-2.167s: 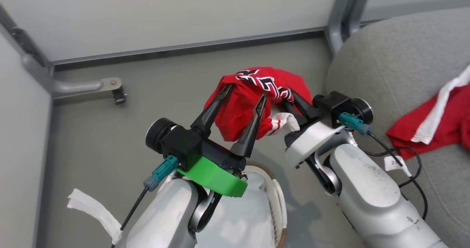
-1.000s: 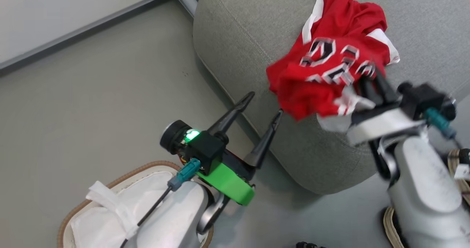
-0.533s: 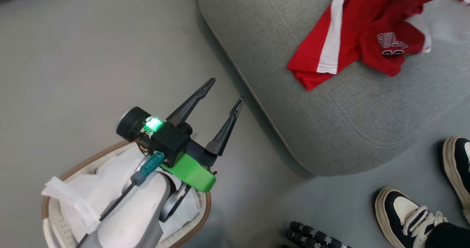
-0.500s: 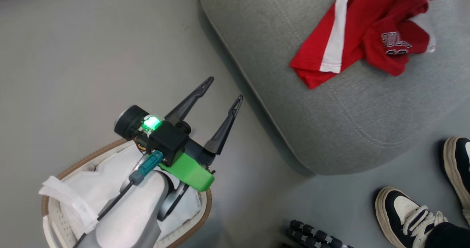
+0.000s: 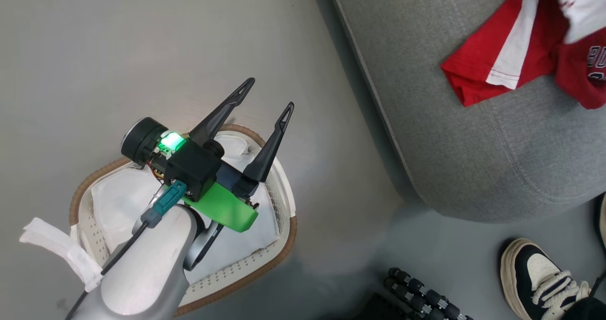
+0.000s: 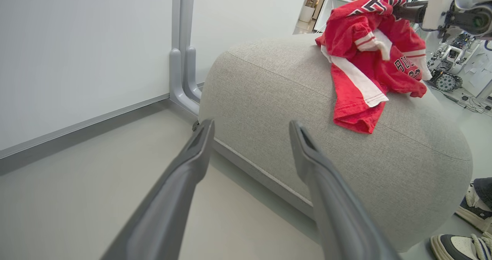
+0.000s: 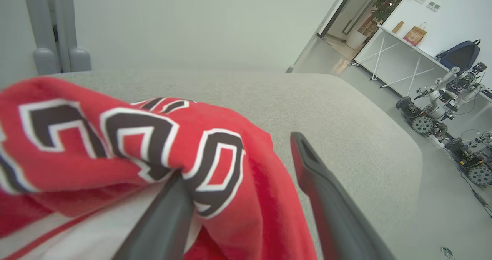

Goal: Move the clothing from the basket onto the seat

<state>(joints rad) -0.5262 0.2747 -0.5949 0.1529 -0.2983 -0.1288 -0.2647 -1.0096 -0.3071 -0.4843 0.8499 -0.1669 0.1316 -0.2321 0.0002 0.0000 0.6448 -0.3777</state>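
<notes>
Above the seat (image 7: 346,110), the jersey (image 7: 115,144) drapes over one finger (image 7: 165,221) of the wide-apart right gripper (image 7: 236,154); the left gripper (image 5: 269,93), spread and empty, stands farther off it.

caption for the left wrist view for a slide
Open left hand points toward the seat, red clothing heaped on top.

Red clothing (image 5: 544,45) (white trim), grey seat (image 5: 473,159), cream basket (image 5: 227,273)
</notes>
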